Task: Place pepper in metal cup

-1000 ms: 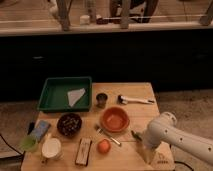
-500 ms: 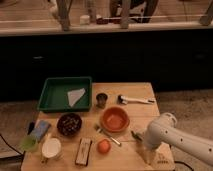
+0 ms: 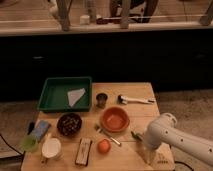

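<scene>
a slim dark green pepper (image 3: 135, 135) is lying on the wooden table (image 3: 140, 91), near the front right corner. it is sitting just right of the orange bowl (image 3: 115, 119) and close beside the robot's white arm (image 3: 165, 131). only a short stretch of the pepper is showing. whether it is touching the arm cannot be told.

the small grey metal cup (image 3: 101, 100) is standing upright toward the back of the table, behind the orange bowl and just right of the green tray (image 3: 52, 95). it is well apart from the pepper, with the bowl lying between them.

the gripper (image 3: 149, 151) is hanging low over the front right edge of the table, below the bend of the arm and just right of the pepper. it cannot be told whether it is released, clenched or grasping anything.

a white sheet (image 3: 76, 95) is lying in the tray. a white-handled tool (image 3: 135, 100) is resting to the right of the metal cup. in front of the tray, a dark bowl (image 3: 69, 124) is sitting left of the orange bowl. along the front edge (left to right) are standing a light green cup (image 3: 29, 144), a white mug (image 3: 51, 148), a dark flat box (image 3: 83, 151) and a round orange fruit (image 3: 103, 146).
</scene>
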`<state>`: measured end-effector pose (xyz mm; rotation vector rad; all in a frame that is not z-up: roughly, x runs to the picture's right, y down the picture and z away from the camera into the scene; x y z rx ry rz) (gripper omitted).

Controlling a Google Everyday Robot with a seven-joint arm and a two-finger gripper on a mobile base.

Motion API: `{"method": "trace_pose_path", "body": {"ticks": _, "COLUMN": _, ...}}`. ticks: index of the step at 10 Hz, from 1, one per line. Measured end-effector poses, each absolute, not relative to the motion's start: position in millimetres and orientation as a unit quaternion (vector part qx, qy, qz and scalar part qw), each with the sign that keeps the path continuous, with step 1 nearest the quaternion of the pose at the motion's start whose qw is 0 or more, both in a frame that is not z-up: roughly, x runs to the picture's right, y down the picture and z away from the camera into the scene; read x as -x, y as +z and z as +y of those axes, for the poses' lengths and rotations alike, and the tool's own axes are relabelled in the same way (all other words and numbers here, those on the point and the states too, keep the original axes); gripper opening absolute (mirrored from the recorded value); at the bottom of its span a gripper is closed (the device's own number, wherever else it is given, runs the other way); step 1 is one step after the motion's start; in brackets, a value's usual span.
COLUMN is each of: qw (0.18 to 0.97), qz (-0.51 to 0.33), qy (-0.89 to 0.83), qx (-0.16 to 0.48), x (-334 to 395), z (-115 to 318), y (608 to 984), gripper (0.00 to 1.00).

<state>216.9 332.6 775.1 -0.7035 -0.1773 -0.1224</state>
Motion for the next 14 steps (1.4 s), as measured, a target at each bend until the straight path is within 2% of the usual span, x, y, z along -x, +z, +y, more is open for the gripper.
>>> {"method": "trace_pose_path", "body": {"ticks": 14, "qw": 0.937, "qz": -0.083, "qy": -0.042, "qx": 0.336, "x": -233, "z": 312, "y": 776, "gripper": 0.8}}
